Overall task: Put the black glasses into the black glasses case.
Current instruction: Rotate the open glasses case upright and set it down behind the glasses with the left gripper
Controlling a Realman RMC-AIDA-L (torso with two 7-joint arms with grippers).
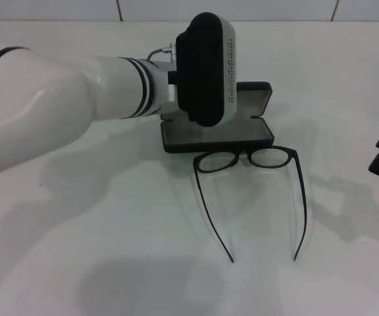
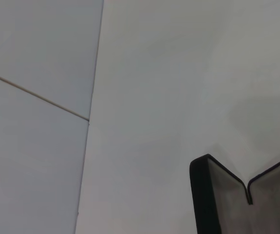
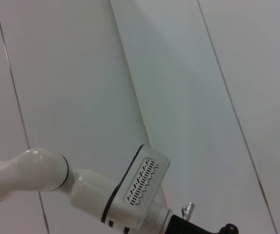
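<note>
Black glasses [image 1: 247,158] (temples unfolded) lie touching the open black glasses case [image 1: 217,135]; jaws unseen.

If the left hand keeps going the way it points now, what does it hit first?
Probably the black glasses case. The left hand hovers over the open case, its fingers hidden. Its wrist view looks onto the case's grey lining and the table beyond. The black glasses lie outside that line.

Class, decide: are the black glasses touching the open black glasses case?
Touching. In the head view the black glasses have their lens front pressed against the near edge of the black glasses case, with no table showing between.
</note>
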